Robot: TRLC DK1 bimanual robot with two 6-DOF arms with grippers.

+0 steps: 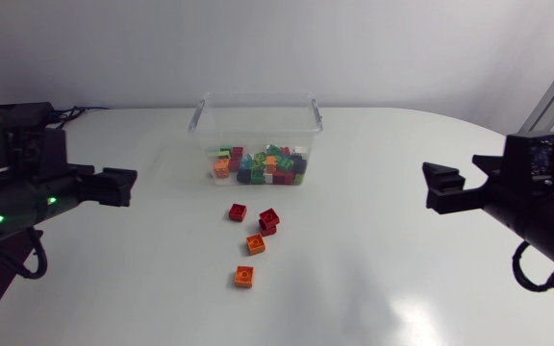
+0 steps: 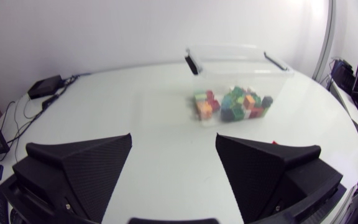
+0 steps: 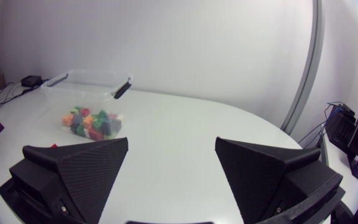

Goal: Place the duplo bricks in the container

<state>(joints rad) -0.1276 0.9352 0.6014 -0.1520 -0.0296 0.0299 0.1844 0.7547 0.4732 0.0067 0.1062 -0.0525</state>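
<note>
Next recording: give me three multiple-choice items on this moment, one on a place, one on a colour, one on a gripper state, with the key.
1. Where do the loose bricks lie?
A. Inside the container
B. On the table, on the container's near side in the head view, between the two arms
C. Behind the container

2. The farthest brick from the container is:
A. green
B. orange
C. blue

3. The left gripper and the right gripper are:
A. both open, holding nothing
B. left shut on a brick
C. right shut on a brick

Key: 1 B, the head view shows them on bare table below the container. 2 B, that brick is plainly orange. 3 A, each wrist view shows only table between spread fingers.
</note>
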